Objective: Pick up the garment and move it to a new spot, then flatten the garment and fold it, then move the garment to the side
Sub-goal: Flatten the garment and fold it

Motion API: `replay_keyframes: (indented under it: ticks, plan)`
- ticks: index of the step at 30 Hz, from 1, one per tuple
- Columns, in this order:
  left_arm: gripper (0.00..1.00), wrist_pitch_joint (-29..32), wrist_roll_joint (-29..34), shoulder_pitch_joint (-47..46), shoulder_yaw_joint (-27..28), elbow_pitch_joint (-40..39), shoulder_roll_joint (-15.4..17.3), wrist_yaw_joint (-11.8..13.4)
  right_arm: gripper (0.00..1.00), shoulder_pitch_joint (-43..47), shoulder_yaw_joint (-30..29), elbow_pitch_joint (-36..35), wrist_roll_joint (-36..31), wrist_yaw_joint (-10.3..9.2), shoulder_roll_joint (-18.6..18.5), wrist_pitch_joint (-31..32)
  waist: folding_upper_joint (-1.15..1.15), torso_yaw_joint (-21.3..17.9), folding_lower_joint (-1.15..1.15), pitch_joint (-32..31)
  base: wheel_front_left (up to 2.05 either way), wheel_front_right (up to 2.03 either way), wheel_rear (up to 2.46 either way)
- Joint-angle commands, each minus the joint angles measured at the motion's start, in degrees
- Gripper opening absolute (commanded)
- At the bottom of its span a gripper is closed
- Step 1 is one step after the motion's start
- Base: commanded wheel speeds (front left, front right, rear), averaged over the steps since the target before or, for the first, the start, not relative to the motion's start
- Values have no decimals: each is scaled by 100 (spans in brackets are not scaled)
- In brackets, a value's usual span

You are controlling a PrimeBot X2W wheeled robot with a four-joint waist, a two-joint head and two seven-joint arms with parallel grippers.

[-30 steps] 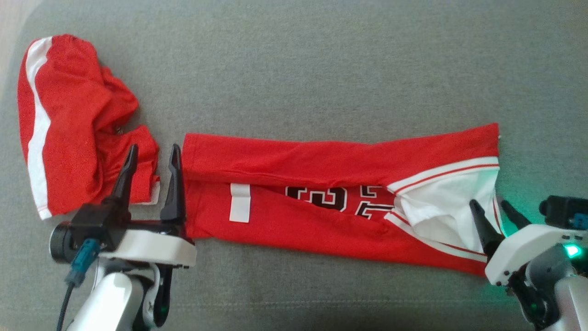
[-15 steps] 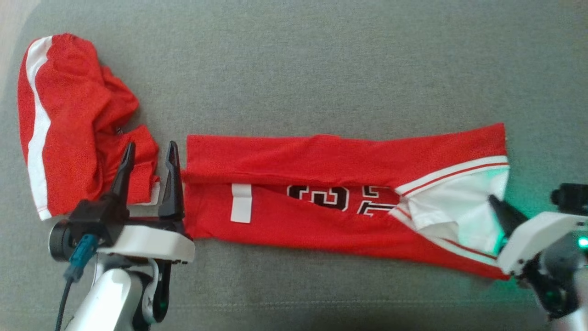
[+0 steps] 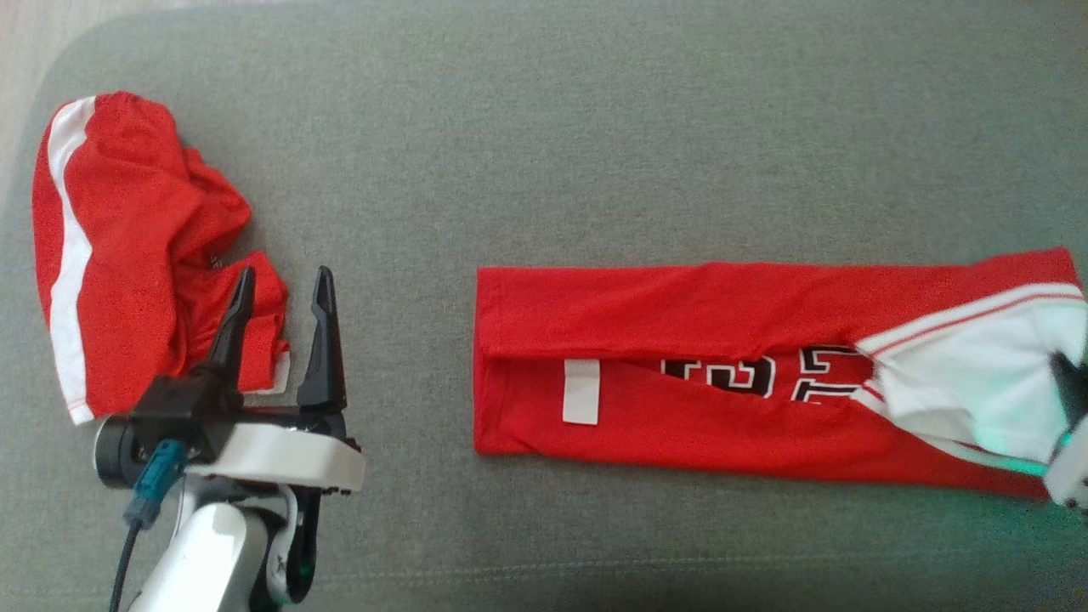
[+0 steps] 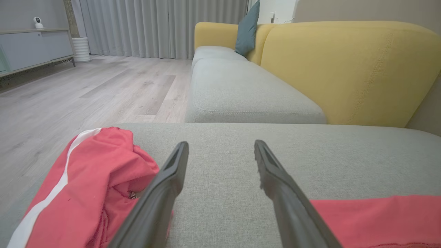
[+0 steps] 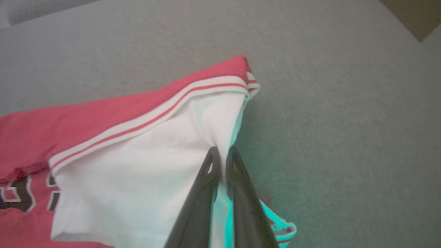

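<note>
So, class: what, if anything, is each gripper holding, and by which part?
The right gripper pinches the folded jersey by its white end; left gripper holds nothing.

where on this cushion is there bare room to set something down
The far half of the grey cushion is bare above the folded jersey. Also free: the gap between the open left gripper and the folded jersey. Crowded: the left end with the crumpled red garment, and the right end where the right gripper pinches the jersey.

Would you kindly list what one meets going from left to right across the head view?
crumpled red cloth garment with a white stripe → left gripper, jaws open → long folded red jersey with black numerals → right gripper, jaws shut on it.
</note>
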Motion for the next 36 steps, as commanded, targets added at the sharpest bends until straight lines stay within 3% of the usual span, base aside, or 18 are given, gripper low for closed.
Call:
replay_keyframes:
  ticks: [1,8,13,19,25,32,33,35,36]
  plan:
    - [100,-69,55,-105,232,-191,68,-2,0,-103,160,-412,-47,22,-222,40,0,-24,0,-56,0,0,0]
    - [100,-69,43,-32,185,-165,52,-25,0,-403,1221,-1738,-300,22,-40,410,0,-17,0,-252,0,0,0]
    - [100,-69,29,-28,141,-144,45,-48,0,-663,2148,-2041,-181,22,571,508,0,79,0,-326,0,0,0]
    - [100,-68,-7,-61,125,-104,32,-67,0,-945,3229,-1481,243,22,1433,69,0,233,0,-296,0,0,0]
    - [100,-68,-1,-145,36,-55,-49,-103,0,-1181,4046,-459,679,22,1570,-597,0,439,0,-202,0,0,0]
    - [100,-69,8,-197,29,-14,-95,-113,0,-1479,4262,441,1070,22,1574,-1405,0,510,0,-101,0,0,0]
    - [100,-69,9,-199,38,-12,-97,-114,42,-1527,4293,530,1090,22,1575,-1487,0,501,0,-93,0,0,0]
    - [100,-69,16,-195,50,-11,-101,-117,100,-1611,4373,640,1163,22,1575,-1670,0,481,0,-82,0,0,0]
    - [100,-69,21,-193,55,-10,-104,-115,100,-1660,4416,656,1181,22,1575,-1784,0,469,0,-79,0,0,0]
